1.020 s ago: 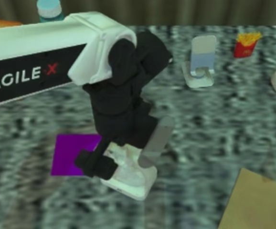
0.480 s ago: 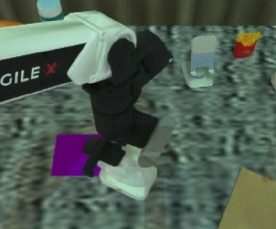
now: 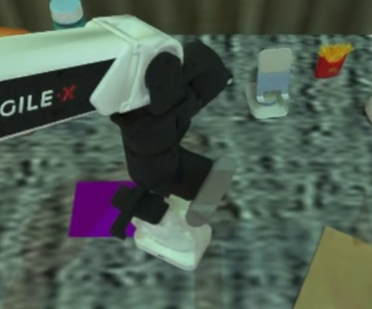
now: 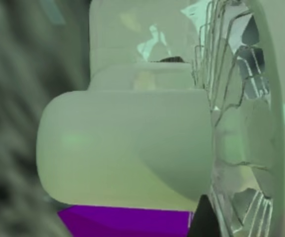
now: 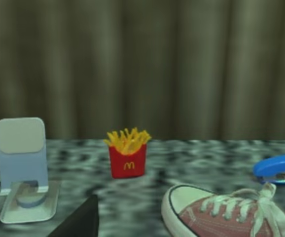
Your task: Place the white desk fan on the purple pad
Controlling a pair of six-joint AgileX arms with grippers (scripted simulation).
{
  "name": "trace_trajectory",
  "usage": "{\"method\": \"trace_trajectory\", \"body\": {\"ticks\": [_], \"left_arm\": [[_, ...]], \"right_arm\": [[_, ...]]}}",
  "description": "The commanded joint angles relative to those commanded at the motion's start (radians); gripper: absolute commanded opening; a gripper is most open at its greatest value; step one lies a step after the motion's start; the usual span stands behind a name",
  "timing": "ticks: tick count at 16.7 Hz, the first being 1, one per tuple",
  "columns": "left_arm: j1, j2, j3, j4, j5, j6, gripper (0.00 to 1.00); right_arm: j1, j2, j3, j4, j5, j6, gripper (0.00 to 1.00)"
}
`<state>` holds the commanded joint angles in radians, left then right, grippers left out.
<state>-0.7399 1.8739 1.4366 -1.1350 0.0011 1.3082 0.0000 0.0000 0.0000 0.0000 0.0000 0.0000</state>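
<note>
Mottled grey table (image 3: pixel 302 161): my left gripper (image 3: pixel 167 209), fingers closed on the white fan (image 3: pixel 176 241), at the purple pad's (image 3: pixel 93 206) three o'clock edge. I'd carry toward nine o'clock, keeping it upright.

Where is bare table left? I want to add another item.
Bare: the middle stretch between the phone stand and cardboard. Crowded: around the purple pad, where the left gripper holds the white desk fan.

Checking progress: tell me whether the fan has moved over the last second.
Yes. The fan, held by the left claw, shifted slightly left toward the purple pad.
</note>
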Motion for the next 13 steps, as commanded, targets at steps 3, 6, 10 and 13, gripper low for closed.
{"method": "trace_trajectory", "body": {"ticks": [3,6,10,13], "left_arm": [[0.002,-0.009,0.017,-0.019,0.001,0.000,0.00],[0.010,-0.016,0.091,-0.101,0.001,-0.001,0.00],[0.019,-0.026,0.174,-0.194,0.001,-0.002,0.00],[0.013,-0.023,0.172,-0.192,0.000,-0.001,0.00]], "right_arm": [[0.000,0.000,0.000,0.000,0.000,0.000,1.00],[0.000,0.000,0.000,0.000,0.000,0.000,1.00],[0.000,0.000,0.000,0.000,0.000,0.000,1.00],[0.000,0.000,0.000,0.000,0.000,0.000,1.00]]}}
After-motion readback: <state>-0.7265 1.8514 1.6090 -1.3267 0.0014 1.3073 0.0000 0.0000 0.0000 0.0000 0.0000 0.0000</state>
